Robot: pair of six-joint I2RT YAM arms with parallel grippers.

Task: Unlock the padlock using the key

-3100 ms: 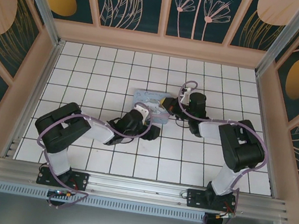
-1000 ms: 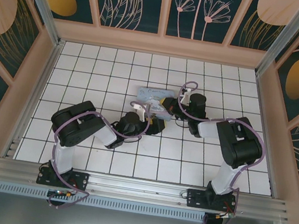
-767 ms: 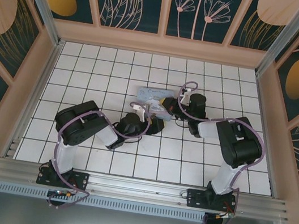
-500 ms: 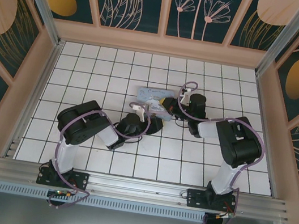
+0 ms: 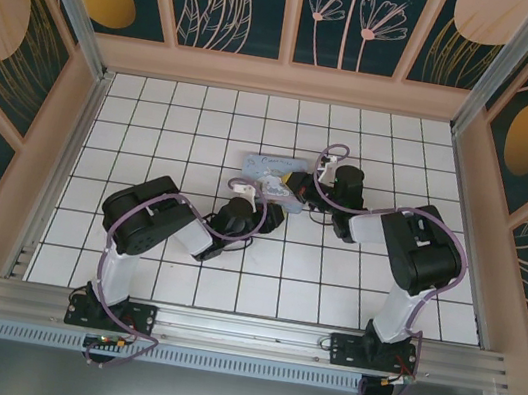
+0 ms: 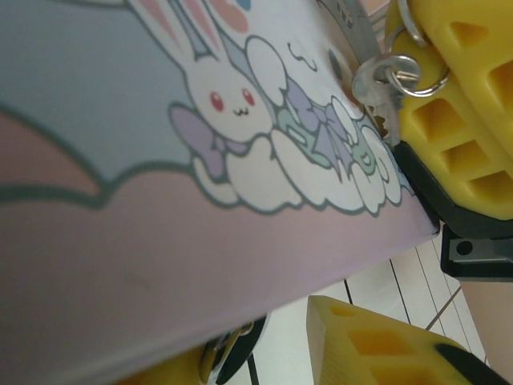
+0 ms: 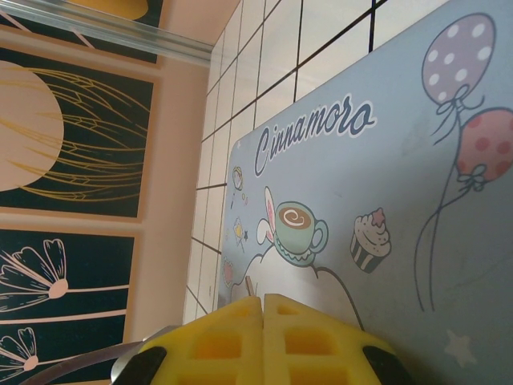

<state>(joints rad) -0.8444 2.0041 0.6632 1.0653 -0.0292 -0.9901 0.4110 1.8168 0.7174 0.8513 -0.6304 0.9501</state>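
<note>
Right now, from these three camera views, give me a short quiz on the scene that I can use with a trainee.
1. True or false: the right gripper has its fingers pressed together.
2. What word is printed on the tin box?
3. In the left wrist view, the head of the key carries: A, a metal ring; B, a red tag; C, nothing.
Key: 1 true; 2 Cinnamoro; 3 A.

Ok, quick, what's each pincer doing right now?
Left pincer: fingers apart at the tin box's edge; whether it grips cannot be told.
Right pincer: closed, pads pressed together.
</note>
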